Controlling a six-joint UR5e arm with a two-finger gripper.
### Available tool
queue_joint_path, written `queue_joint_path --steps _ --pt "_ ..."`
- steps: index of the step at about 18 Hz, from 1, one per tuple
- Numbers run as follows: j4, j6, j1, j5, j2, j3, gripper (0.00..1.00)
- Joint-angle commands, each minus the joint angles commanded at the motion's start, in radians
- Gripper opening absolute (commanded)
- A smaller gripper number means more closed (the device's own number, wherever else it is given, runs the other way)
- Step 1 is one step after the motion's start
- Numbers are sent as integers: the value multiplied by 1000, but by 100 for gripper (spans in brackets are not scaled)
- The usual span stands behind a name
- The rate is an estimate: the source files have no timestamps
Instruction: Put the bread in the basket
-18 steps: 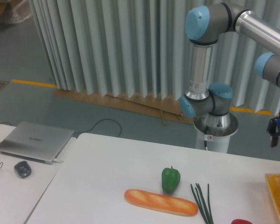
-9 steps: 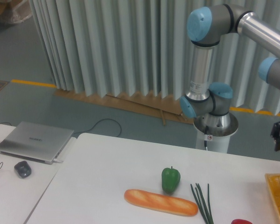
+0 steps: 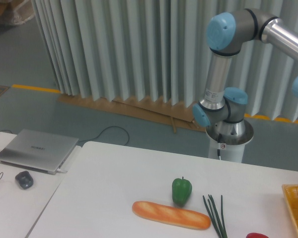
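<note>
The bread (image 3: pixel 171 214), a long orange-golden loaf with paler slashes, lies on the white table near the front, just below a green pepper (image 3: pixel 182 191). Only a corner of the yellow-orange lattice basket (image 3: pixel 294 197) shows at the right edge, with something yellow inside it. The arm's base and blue-jointed links (image 3: pixel 223 106) rise behind the table. The gripper is out of view beyond the right edge.
A bunch of thin green stalks (image 3: pixel 216 215) lies right of the bread. A red item (image 3: pixel 257 235) peeks in at the bottom edge. A laptop (image 3: pixel 36 149) and a mouse (image 3: pixel 24 179) sit on the separate left desk.
The arm has swung to the right. The gripper, seen at the right edge before, has left the frame. The objects on the table have not moved.
</note>
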Motion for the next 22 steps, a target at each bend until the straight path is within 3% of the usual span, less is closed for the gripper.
queue_joint_path --steps 4,7,11,13,17,22 --pt "25 55 3 0 -12 -8 100" --pt "25 31 -36 11 -2 -8 100" --pt "23 -320 -237 102 44 3 100" --pt "18 -351 -320 133 64 0 100" --pt "11 -368 -399 127 78 -17 100" --pt "14 -506 -509 127 42 -28 100"
